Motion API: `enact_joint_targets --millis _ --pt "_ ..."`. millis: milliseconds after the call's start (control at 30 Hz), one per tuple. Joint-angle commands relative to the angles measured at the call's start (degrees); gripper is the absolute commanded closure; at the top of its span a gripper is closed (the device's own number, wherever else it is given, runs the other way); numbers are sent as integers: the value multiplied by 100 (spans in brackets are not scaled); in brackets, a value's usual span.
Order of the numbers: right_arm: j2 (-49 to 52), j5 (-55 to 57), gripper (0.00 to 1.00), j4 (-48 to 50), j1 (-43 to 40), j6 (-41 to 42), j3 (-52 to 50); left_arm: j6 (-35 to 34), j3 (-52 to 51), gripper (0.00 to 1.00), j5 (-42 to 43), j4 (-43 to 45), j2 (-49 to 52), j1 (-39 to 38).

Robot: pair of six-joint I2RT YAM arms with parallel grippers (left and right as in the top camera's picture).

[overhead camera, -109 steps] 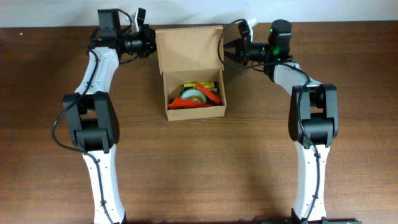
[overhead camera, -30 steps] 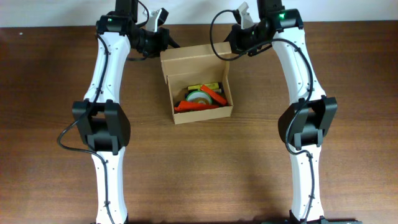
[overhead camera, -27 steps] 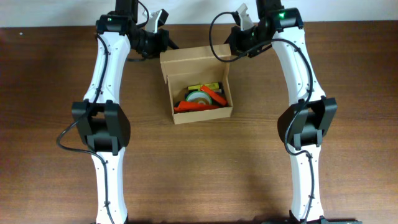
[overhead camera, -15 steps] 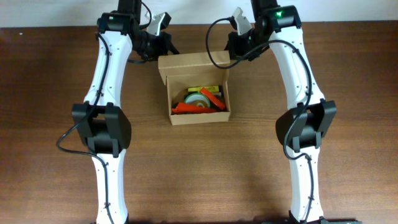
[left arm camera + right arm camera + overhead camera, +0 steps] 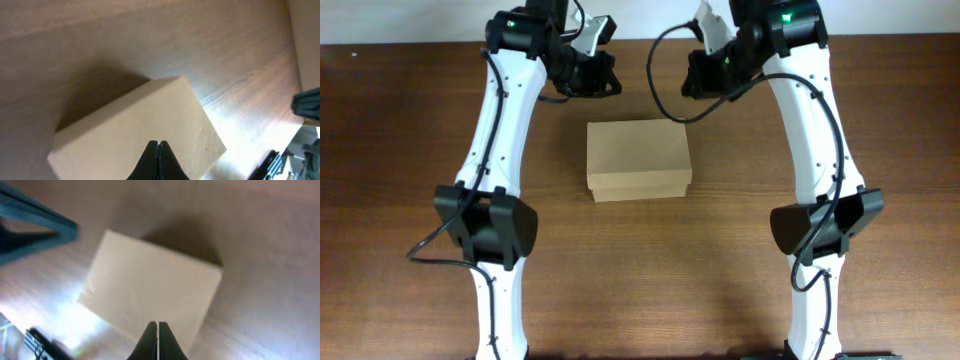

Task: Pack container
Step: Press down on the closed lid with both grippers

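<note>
The container, a plain brown cardboard box, sits in the middle of the wooden table with its flap lid down, so its contents are hidden. It also fills the left wrist view as the container and the right wrist view as the container. My left gripper hangs behind the box's back left corner, jaws shut and empty, with the left gripper seen pressed together over the lid. My right gripper hangs behind the back right corner, likewise shut on nothing, and the right gripper shows closed tips above the lid.
The brown wooden table stretches around the box. Both arm bases stand at the near edge, left and right. A pale wall strip runs along the table's far edge.
The box's flap lid was standing open showing stationery inside; now it lies shut over the box. Both grippers have lifted and sit behind the box's back corners.
</note>
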Motion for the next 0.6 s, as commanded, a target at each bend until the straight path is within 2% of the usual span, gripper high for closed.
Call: enact_joint_targets --millis 0,233,367,567 --pt "-70 267 96 -170 17 -173 68 116 85 98 -498 -317 -227 -4" --pt "-70 933 96 -673 334 -170 39 179 85 98 -1567 -1038 -332 -256" --pt "-168 955 96 -673 546 -173 -72 210 81 98 -1792 -1134 -507 -393" --pt "-667 962 96 -671 599 -175 -1056 210 -326 98 -2238 -1038 -1075 -448"
